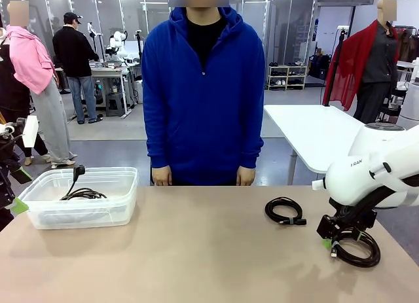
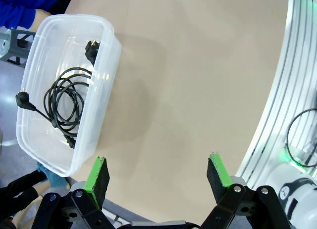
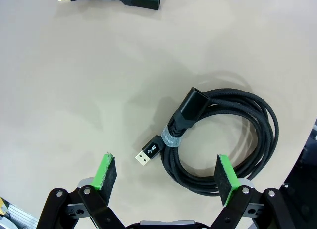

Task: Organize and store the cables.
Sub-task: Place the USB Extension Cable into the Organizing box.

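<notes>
R end effector (image 3: pixel 166 174) is spread wide, nothing betw. the pads, and hangs right over the near coil (image 3: pixel 184 115), which lies flat on the table (image 1: pixel 196 264) at lower right of the front pic (image 1: pixel 357 250). In the R wrist pic the coil sits off-centre, to the right. The R pad overlaps the loop's lower-right rim and the L pad is over bare table. The tied stretch w/ the USB plug runs diag. from lower centre up to the right, approx. mid-gap. So the bundle's long axis is skewed to the line betw. the pads, not square across it. My read: a small shift right and/or a wrist roll is needed to straddle the tied part before closing. Can't tell if the pads touch the cord yet. 2nd coil (image 1: pixel 285 211) lies apart, nearer table centre, at the top edge of the R wrist pic. R arm is clearly the nearer one for both. L end effector (image 2: pixel 157 177) is also spread and empty, far off at the left edge, next to the bin (image 1: pixel 124 192). The bin already holds one cable (image 2: pixel 64 103). Bin is well apart from the near coil, across the table to the left, so there's a long carry or a handoff.
</notes>
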